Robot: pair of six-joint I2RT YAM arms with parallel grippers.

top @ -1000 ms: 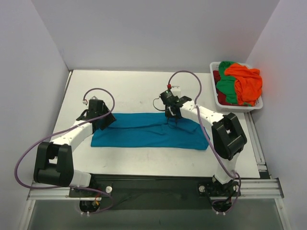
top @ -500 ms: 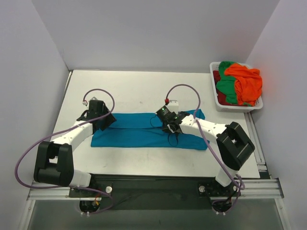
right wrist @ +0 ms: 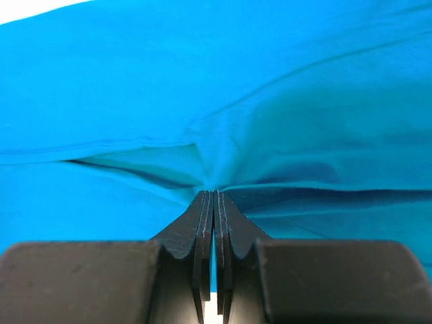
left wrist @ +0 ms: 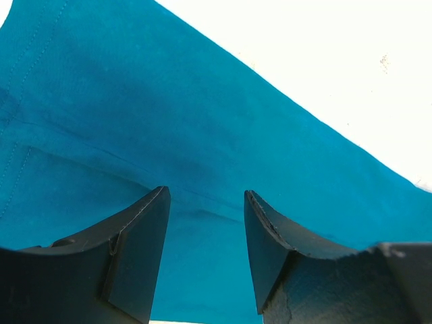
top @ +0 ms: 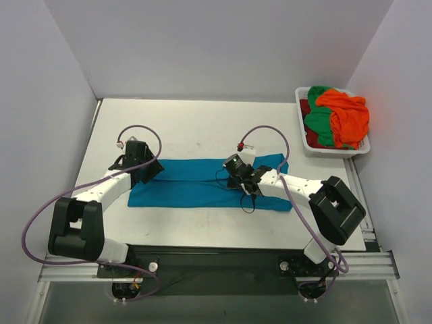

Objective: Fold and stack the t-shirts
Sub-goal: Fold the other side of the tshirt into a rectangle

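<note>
Table [top: 202, 128] carries one teal blue t-shirt [top: 189, 190], laid out flat as a long band running left to right across the near half of the surface, in front of both arms. The remaining t-shirts sit piled in a white basket [top: 305, 143] at the far right corner, well apart from the teal one: an orange shirt [top: 347, 115] on top, a green shirt [top: 317, 125] beside and under it, and a dark red shirt [top: 305, 108] showing at the left rim.

Left end effector [top: 143, 169] is positioned over the left end of the teal shirt. In the left wrist view, the left end effector [left wrist: 206, 196] has its fingers spread wide apart, with nothing between them; only the flat teal cloth [left wrist: 135, 121] and a seam line show in the gap.

Right end effector [top: 246, 187] is low over the right-centre part of the shirt. In the right wrist view, the right end effector [right wrist: 214, 194] has its fingers pressed together with almost no gap, and they pinch a fold of the teal cloth [right wrist: 135, 81]. Creases radiate outward from the fingertips, and a raised ridge of fabric runs left from the pinch point.
</note>
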